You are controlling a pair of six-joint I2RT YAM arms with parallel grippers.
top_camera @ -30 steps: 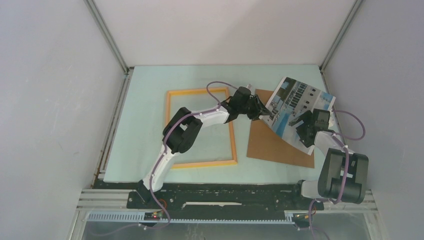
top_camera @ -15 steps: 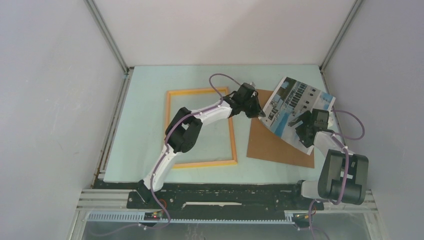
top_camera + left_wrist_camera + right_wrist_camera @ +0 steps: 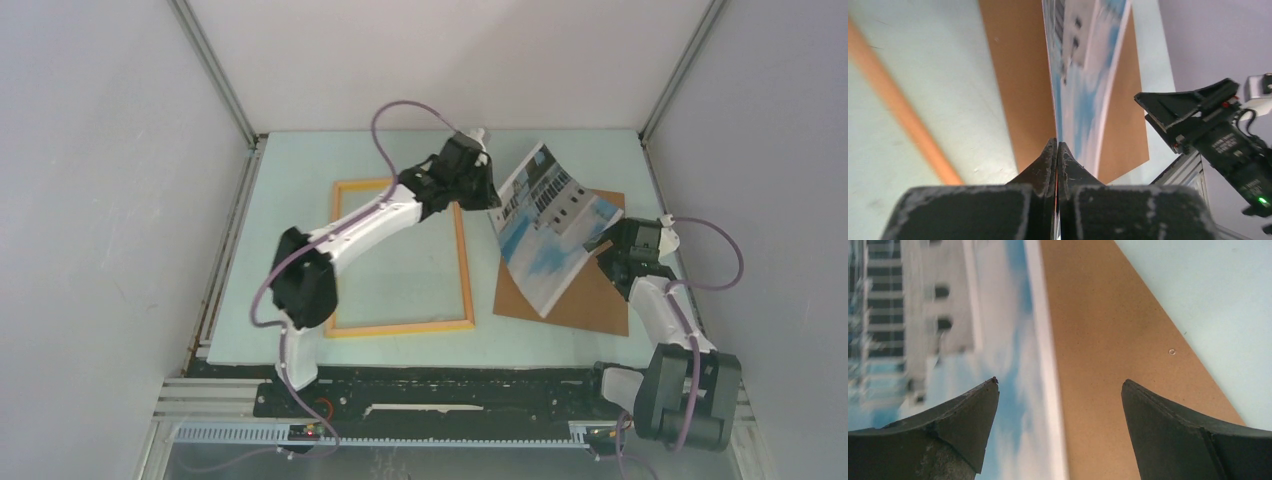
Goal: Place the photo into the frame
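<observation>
Left hand (image 3: 1057, 145) pinched shut on edge of photo (image 3: 545, 235) — held tilted over backing sheet (image 3: 590, 300) by desk's (image 3: 290, 200) right edge, low corner maybe touching it; ready for carrying to frame (image 3: 465, 270), flat mid-desk. Right hand (image 3: 1059, 382) wide open, empty, alongside.

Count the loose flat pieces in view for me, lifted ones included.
3. The frame lies flat left of centre; the brown backing sheet lies flat to its right; the photo is tilted above that sheet, clamped in the left arm's jaws. Nothing seems hidden.
</observation>
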